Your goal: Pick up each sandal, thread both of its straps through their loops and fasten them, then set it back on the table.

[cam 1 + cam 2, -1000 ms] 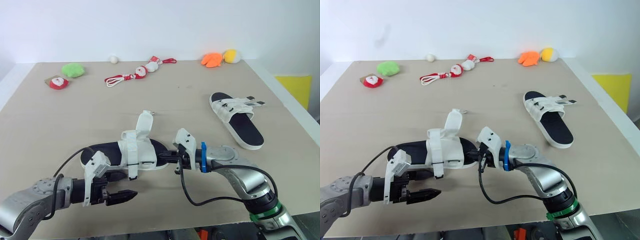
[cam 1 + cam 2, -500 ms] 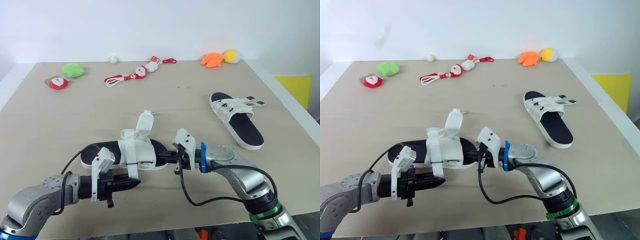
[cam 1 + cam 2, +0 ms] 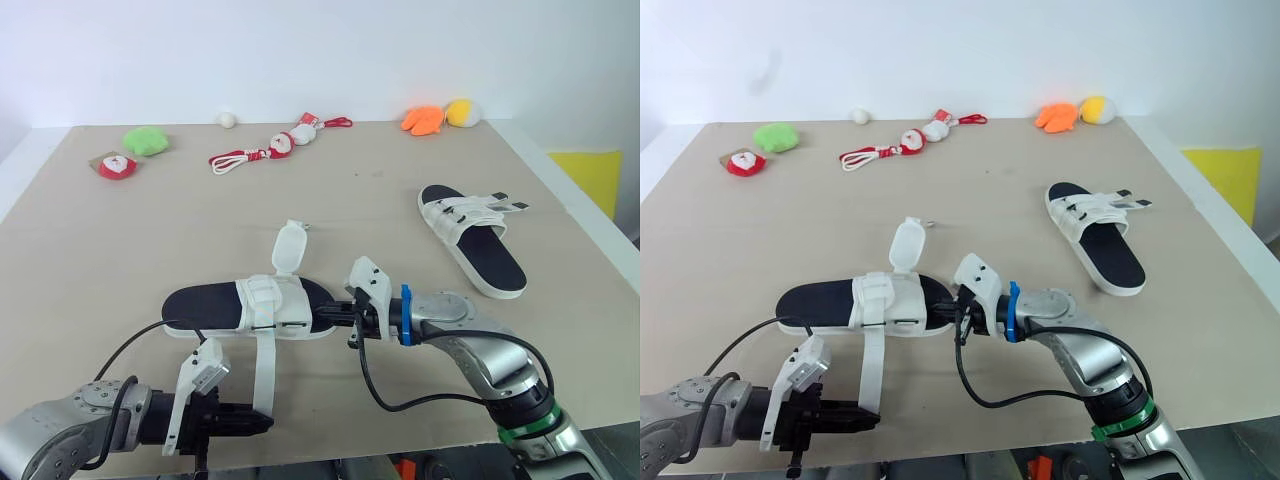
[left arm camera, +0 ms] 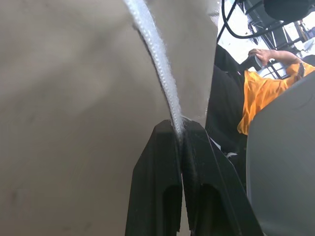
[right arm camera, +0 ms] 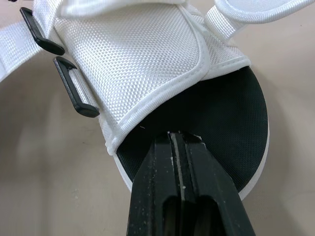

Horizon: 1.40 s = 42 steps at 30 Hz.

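The near sandal point(image 3: 250, 308) is laid flat on the table point(image 3: 120, 240). Its toe end is pressed down by the clenched fingers of the right pincer point(image 3: 335, 316). Just ahead of that pincer's fingertips, two black loops point(image 5: 76, 94) are seen on the white upper. A loose strap point(image 3: 263, 365) is drawn out from the sandal's side to the left pincer point(image 3: 262, 422), and its tip is pinched between that pincer's closed fingers. A second strap point(image 3: 288, 245) is stood upright on the side of the sandal turned away from the left pincer.

The other sandal point(image 3: 478, 245) is laid on the table well apart from the right pincer, out to its right and farther off.

Far beyond both pincers, small toys are strung along the table's far edge:
- a green plush point(image 3: 146, 140)
- a red-and-white toy point(image 3: 117, 165)
- a corded figure point(image 3: 270, 148)
- a white ball point(image 3: 228, 119)
- an orange plush point(image 3: 424, 119)
- a yellow plush point(image 3: 462, 111)

Past the left pincer's fingers, an orange sleeve point(image 4: 261, 93) of a person is glimpsed.
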### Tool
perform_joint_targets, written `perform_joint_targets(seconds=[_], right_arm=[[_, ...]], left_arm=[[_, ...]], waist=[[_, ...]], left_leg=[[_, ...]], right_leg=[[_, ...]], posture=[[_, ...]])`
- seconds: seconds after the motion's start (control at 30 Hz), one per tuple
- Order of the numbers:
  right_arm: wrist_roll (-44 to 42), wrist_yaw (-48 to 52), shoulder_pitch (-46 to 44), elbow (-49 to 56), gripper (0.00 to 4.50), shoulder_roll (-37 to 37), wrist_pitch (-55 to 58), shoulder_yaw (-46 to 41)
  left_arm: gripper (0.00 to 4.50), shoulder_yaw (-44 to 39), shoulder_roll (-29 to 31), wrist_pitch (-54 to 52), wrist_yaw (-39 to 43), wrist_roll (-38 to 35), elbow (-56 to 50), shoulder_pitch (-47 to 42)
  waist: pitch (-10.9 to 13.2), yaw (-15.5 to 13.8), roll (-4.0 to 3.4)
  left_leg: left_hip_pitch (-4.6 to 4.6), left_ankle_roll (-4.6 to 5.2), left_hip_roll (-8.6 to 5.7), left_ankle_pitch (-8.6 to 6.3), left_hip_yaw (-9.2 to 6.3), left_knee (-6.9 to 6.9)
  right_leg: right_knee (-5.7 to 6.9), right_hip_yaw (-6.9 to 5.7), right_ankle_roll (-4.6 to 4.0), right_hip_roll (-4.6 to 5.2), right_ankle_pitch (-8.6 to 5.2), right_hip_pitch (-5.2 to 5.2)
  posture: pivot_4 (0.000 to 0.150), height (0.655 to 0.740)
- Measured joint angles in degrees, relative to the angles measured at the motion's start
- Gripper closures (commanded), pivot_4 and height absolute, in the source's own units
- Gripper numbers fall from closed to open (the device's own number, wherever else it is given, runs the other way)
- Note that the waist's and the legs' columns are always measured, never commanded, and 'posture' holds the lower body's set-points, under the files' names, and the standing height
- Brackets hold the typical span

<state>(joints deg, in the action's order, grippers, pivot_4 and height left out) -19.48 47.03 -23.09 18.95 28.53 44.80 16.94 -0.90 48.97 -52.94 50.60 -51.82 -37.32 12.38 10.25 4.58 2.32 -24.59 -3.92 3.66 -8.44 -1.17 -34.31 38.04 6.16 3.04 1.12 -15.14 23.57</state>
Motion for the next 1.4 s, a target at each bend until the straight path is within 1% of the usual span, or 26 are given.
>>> perform_joint_targets(seconds=[0.13, 0.17, 0.2, 0.27, 0.4, 0.43, 0.47, 0.6, 0.7, 0.8, 0.83, 0.87, 0.93, 1.0, 1.1, 1.13, 1.23, 1.4], right_arm=[[0.0, 0.1, 0.0, -0.01, 4.5, -0.02, -0.03, 0.04], [0.01, 0.09, -0.01, -0.04, 4.5, -0.07, -0.05, 0.07], [0.03, 0.09, -0.01, -0.05, 4.5, -0.09, -0.05, 0.09], [0.03, 0.08, -0.02, -0.06, 4.5, -0.12, -0.05, 0.15], [0.08, 0.08, 0.0, -0.06, 4.5, -0.15, -0.29, 0.35], [0.09, 0.08, 0.04, -0.07, 4.5, -0.15, -0.35, 0.35], [0.1, 0.02, 0.09, -0.08, 4.5, -0.19, -0.41, 0.36], [0.1, -0.05, 0.25, -0.07, 4.5, -0.31, -0.49, 0.36], [0.11, 0.29, 0.33, -0.05, 4.5, -0.13, -0.65, 0.35], [0.1, 0.59, 0.36, -0.05, 4.5, -0.07, -0.87, 0.39], [0.08, 0.74, 0.38, -0.06, 4.5, 0.02, -0.92, 0.39], [0.09, 0.93, 0.37, -0.09, 4.5, 0.03, -0.98, 0.4], [0.08, 1.1, 0.38, -0.08, 4.5, 0.02, -1.01, 0.47], [0.04, 1.35, 0.41, -0.06, 4.5, 0.03, -1.01, 0.43], [-0.08, 1.46, 0.4, -0.04, 4.5, 0.0, -0.96, 0.43], [-0.18, 1.49, 0.41, -0.02, 4.5, 0.0, -0.92, 0.41], [-0.5, 1.38, 0.42, 0.05, 4.5, -0.01, -0.53, 0.31], [-0.55, 1.01, 0.4, 0.18, 4.5, -0.04, -0.09, 0.26]], left_arm=[[4.41, 1.01, 0.13, 0.63, -0.15, 0.56, -1.4, 1.33], [3.8, 1.1, 0.2, 0.73, -0.29, 0.87, -1.59, 1.62], [3.5, 1.1, 0.2, 0.8, -0.33, 1.14, -1.59, 1.69], [2.62, 1.07, 0.34, 1.97, -0.67, 2.56, -1.72, 2.13], [0.45, 0.03, 2.02, 7.84, 0.28, 6.5, -5.19, 6.5], [0.11, -0.5, 2.09, 9.0, 0.36, 7.11, -5.68, 7.77], [0.04, -1.98, 2.26, 11.32, 0.6, 8.8, -6.5, 9.86], [0.04, -9.4, 3.43, 17.56, 1.94, 13.74, -5.91, 15.38], [0.04, -14.13, 2.62, 25.39, 3.06, 18.98, -4.57, 16.96], [0.04, -14.37, 2.39, 42.39, 3.19, 32.62, 0.3, 16.79], [0.04, -14.1, 0.96, 49.46, 2.42, 36.95, 2.78, 15.72], [0.04, -13.48, -0.52, 58.69, 1.29, 41.98, 6.13, 13.87], [0.04, -12.61, -0.91, 69.91, 0.16, 47.35, 9.77, 11.94], [0.04, -12.21, -1.46, 86.05, -2.42, 54.4, 15.38, 9.03], [0.04, -11.42, -2.24, 104.05, -6.03, 60.57, 21.16, 5.12], [0.04, -10.65, -2.53, 107.6, -6.97, 61.64, 21.8, 4.77], [0.04, -8.32, -2.88, 113.58, -8.72, 63.81, 22.78, 4.35], [0.04, -3.16, -3.25, 116.5, -10.53, 67.22, 22.88, 2.97]], waist=[[0.0, 0.01, 0.0], [0.0, 0.01, 0.0], [0.0, 0.01, 0.0], [0.0, 0.01, 0.0], [0.0, 0.06, -0.02], [0.0, 0.06, -0.02], [-0.01, 0.06, -0.02], [0.0, 0.04, -0.02], [-0.01, 0.03, -0.01], [-0.01, 0.05, -0.01], [-0.02, 0.04, -0.06], [-0.03, 0.02, -0.05], [-0.1, 0.03, 0.06], [-0.1, 0.02, 0.06], [-0.13, 0.01, 0.09], [-0.13, 0.02, 0.09], [-0.14, 0.02, 0.1], [-0.15, 0.02, 0.09]], left_leg=[[0.0, 0.01, 0.01, -0.03, 0.0, 0.01], [0.0, 0.02, 0.01, -0.03, 0.0, 0.01], [0.0, 0.02, 0.01, -0.03, 0.0, 0.01], [0.0, 0.02, 0.01, -0.03, 0.0, 0.0], [0.05, 0.0, 0.01, -0.06, 0.06, 0.01], [0.07, 0.01, 0.01, -0.07, 0.06, 0.02], [0.08, 0.01, 0.01, -0.07, 0.04, 0.02], [0.1, -0.12, 0.0, -0.17, 0.03, 0.01], [0.1, -0.15, -0.02, -0.22, 0.14, 0.01], [0.1, -0.15, -0.01, -0.31, 0.18, 0.02], [0.09, -0.11, -0.01, -0.31, 0.22, 0.03], [0.09, -0.06, -0.01, -0.32, 0.25, 0.04], [0.07, 0.02, 0.05, -0.37, 0.3, 0.05], [0.06, 0.09, 0.07, -0.41, 0.46, 0.07], [0.05, 0.15, 0.13, -0.45, 0.62, 0.1], [0.06, 0.18, 0.14, -0.47, 0.68, 0.1], [0.06, 0.2, 0.15, -0.48, 0.7, 0.1], [0.09, 0.21, 0.14, -0.48, 0.71, 0.08]], right_leg=[[0.0, 0.0, -0.01, -0.01, -0.01, 0.0], [0.0, 0.0, -0.01, -0.02, -0.01, 0.0], [0.0, 0.0, -0.01, -0.02, -0.01, 0.0], [0.0, 0.0, -0.01, -0.02, -0.01, 0.01], [-0.01, 0.05, -0.02, 0.03, -0.01, 0.01], [-0.01, 0.05, -0.03, 0.04, -0.02, 0.01], [-0.01, 0.04, -0.04, 0.03, -0.02, 0.02], [-0.01, 0.04, -0.06, 0.08, -0.01, 0.07], [-0.06, 0.05, -0.1, 0.19, -0.03, 0.07], [-0.11, 0.07, -0.13, 0.18, -0.04, 0.08], [-0.15, 0.08, -0.15, 0.19, -0.04, 0.07], [-0.15, 0.08, -0.15, 0.2, -0.04, 0.07], [-0.18, 0.09, -0.18, 0.17, -0.04, 0.07], [-0.18, 0.18, -0.19, 0.18, -0.05, -0.06], [-0.18, 0.25, -0.18, 0.17, -0.05, -0.05], [-0.18, 0.3, -0.16, 0.17, -0.06, -0.05], [-0.17, 0.3, -0.1, 0.15, -0.09, -0.06], [-0.16, 0.3, -0.02, 0.15, -0.06, -0.11]], posture=[[0.15, 0.74], [0.15, 0.74], [0.15, 0.74], [0.15, 0.74], [0.15, 0.74], [0.15, 0.74], [0.15, 0.74], [0.15, 0.74], [0.15, 0.74], [0.15, 0.74], [0.15, 0.74], [0.15, 0.74], [0.15, 0.74], [0.15, 0.74], [0.15, 0.74], [0.15, 0.74], [0.15, 0.74], [0.15, 0.74]])
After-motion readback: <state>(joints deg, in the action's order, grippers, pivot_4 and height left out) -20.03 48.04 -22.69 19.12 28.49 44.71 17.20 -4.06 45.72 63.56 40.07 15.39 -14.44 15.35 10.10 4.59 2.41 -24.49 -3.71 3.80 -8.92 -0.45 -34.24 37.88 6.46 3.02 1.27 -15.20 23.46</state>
